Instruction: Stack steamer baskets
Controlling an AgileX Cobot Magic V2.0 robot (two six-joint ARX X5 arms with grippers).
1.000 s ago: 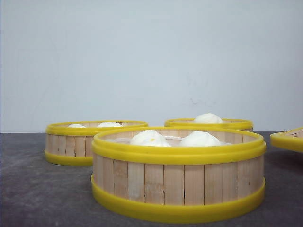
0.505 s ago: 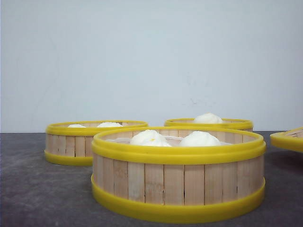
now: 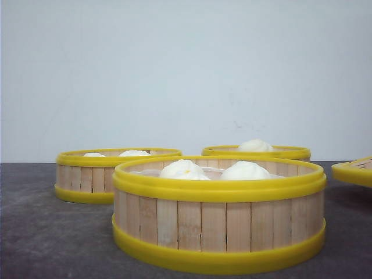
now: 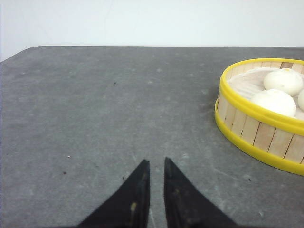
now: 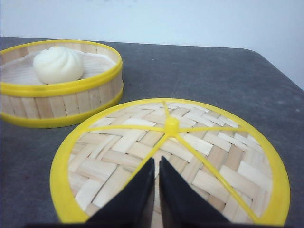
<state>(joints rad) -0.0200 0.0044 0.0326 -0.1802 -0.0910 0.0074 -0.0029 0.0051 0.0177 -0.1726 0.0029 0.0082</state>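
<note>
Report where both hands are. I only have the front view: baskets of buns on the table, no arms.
Observer: The left hand hangs over bare table, fingers nearly together, holding nothing.
Operator: Give me what is nearest to it.
Observer: A steamer basket with at least two buns, off to one side and clear of the fingers.
Operator: Now the right one.
Observer: The right hand is over a flat woven lid with yellow spokes, fingers nearly together, empty. Beyond the lid stands the one-bun basket.
</note>
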